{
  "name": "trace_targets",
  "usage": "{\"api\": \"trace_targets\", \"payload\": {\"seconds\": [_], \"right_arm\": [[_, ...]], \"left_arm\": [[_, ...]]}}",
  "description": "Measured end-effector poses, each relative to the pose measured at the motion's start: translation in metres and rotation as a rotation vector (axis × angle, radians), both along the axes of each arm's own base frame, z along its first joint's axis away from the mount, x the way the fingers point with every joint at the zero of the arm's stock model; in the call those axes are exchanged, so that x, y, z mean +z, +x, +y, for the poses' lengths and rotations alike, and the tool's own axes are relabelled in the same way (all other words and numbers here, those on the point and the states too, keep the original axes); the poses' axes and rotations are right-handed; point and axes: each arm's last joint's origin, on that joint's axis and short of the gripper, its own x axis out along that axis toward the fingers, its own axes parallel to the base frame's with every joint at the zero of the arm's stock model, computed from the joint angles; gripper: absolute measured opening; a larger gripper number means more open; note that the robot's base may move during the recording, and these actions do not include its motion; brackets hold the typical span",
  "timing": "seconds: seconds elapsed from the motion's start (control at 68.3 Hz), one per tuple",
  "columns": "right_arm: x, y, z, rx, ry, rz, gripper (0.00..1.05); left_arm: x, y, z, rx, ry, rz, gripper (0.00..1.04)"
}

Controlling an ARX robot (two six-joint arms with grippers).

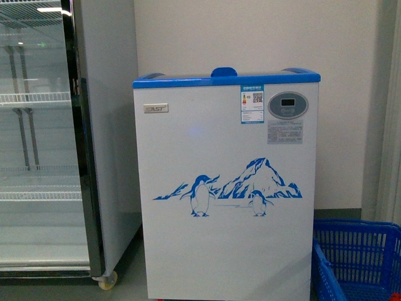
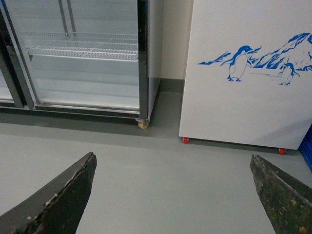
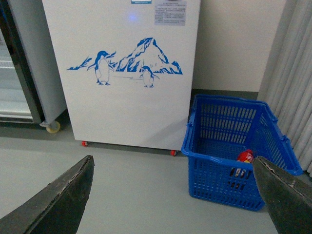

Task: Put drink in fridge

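Left gripper point(image 2: 171, 161) gapes wide with nothing between its dark worn jaws; right gripper point(image 3: 173, 161) is the same, empty. Small red drink container point(image 3: 245, 157) lies low inside blue plastic mesh basket point(image 3: 214, 180), at 4 o'clock of white chest fridge with blue rim and penguin picture point(image 1: 225, 188).

Risks, judged: the drink is half hidden by the mesh, so a finger may snag the rim or tip the basket. The fridge top looks closed, so the drink would knock against the lid. Tall grey glass-door cooler point(image 1: 37, 125) at 9 o'clock could be mistaken for the target.

Smooth grey floor point(image 2: 161, 185), pale wall point(image 1: 188, 31), pleated curtain point(image 3: 292, 73) at 3 o'clock.
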Motion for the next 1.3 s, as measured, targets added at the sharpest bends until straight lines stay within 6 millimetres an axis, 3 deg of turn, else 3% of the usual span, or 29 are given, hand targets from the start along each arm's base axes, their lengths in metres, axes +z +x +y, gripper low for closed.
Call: {"api": "trace_targets", "payload": {"seconds": [1.303], "right_arm": [[0.0000,0.0000,0.0000,0.000,0.000,0.000,0.98]], "left_arm": [[0.0000,0.0000,0.0000,0.000,0.000,0.000,0.97]]}}
